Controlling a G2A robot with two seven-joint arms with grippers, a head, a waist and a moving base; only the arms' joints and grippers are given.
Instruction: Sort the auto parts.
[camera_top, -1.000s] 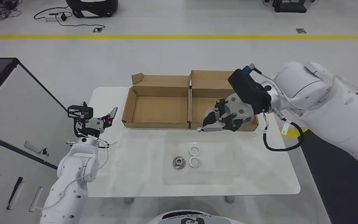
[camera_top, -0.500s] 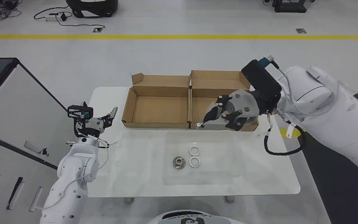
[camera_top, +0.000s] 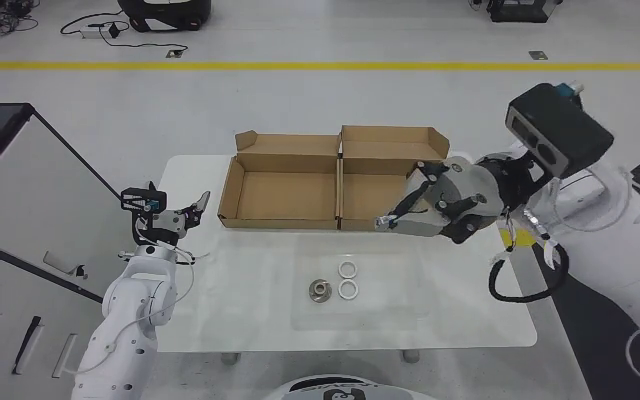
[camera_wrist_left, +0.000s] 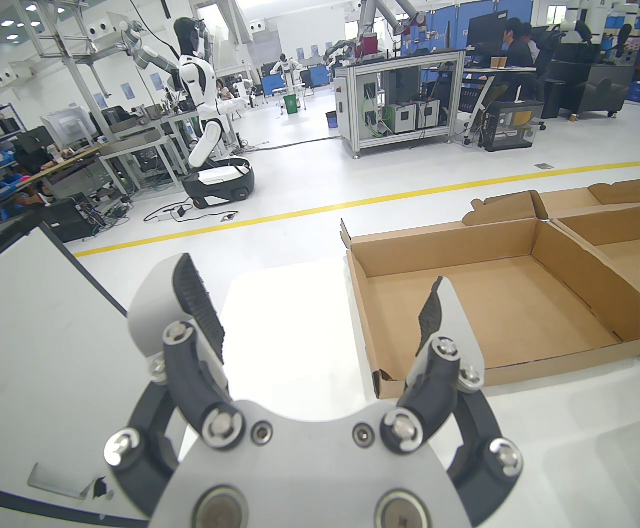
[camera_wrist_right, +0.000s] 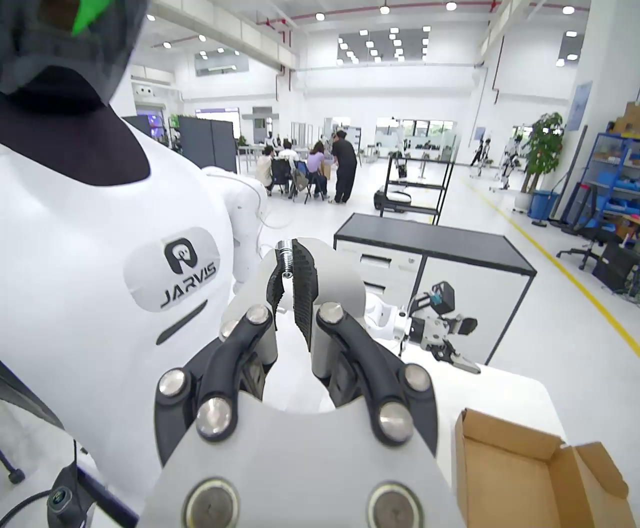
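My right gripper hangs above the front wall of the right cardboard box, shut on a small threaded metal bolt pinched at the tips of my right gripper. Two white rings and a grey flanged metal part lie on the white table in front of the boxes. My left gripper stands open at the table's left edge; in the left wrist view my left gripper holds nothing and faces the left box.
The left cardboard box and the right one stand side by side at the back of the table, flaps up. A light grey cabinet with black edges stands off the table's left side. In the right wrist view the other arm's gripper shows beyond a box corner.
The right arm's wrist has swung out to the right and tilted, its fingertips shifting slightly right near the right box's front wall. The left arm has kept still.
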